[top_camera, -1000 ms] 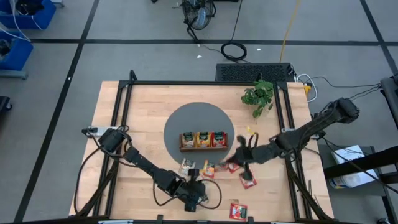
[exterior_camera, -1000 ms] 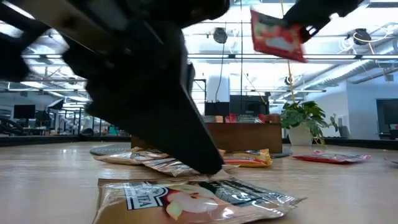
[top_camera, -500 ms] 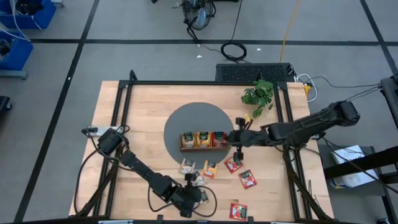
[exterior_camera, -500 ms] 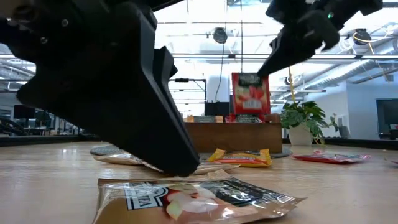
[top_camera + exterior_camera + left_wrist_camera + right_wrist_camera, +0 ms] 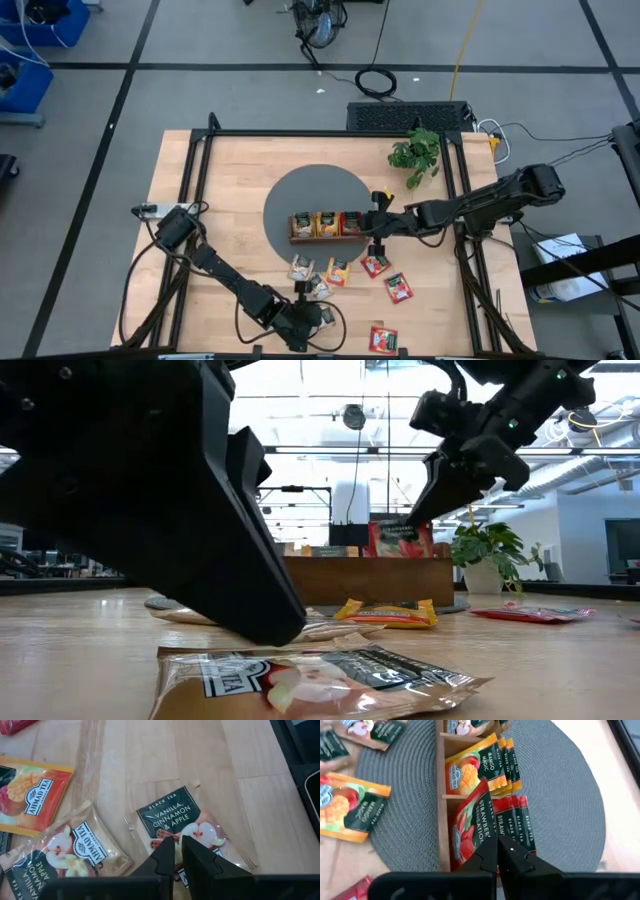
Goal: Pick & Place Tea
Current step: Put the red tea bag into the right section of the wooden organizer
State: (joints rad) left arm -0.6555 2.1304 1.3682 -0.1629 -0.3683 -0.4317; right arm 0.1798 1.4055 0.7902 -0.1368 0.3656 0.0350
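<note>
My right gripper (image 5: 373,228) is shut on a red tea packet (image 5: 470,827) at the right compartment of the wooden tray (image 5: 300,238), where more red packets stand. Orange and beige packets fill the tray's other compartments. Near the table's front edge, my left gripper (image 5: 177,851) is almost shut, with only a slit between its fingers. Its tips stand at the edge of a beige vanilla-apple packet (image 5: 182,822) that lies flat on the table. A second beige packet (image 5: 65,852) and an orange one (image 5: 30,795) lie flat beside it. My left gripper's fingertips (image 5: 272,638) slant down at the far-left edge of the vanilla-apple packet (image 5: 310,675). I cannot tell whether they touch it. My right gripper pinches the red packet's upper edge (image 5: 489,836) between its two fingers. It slants down from the table's right side. The packet stands nearly upright, with its lower end (image 5: 398,545) down behind the tray's wall.
The tray sits on a round grey mat (image 5: 300,190). Loose packets lie between tray and front edge: red (image 5: 399,288), red (image 5: 383,340), red (image 5: 375,265), orange (image 5: 338,272), and some beige (image 5: 300,268) ones. A potted plant (image 5: 415,155) stands at the far right.
My right gripper has gone toward the tray and down while turning. The red packet, first tilted high in the air, now stands upright with its lower end in the tray's right compartment. My left gripper has slid a little toward the table's left. The packet at its tips stayed put.
</note>
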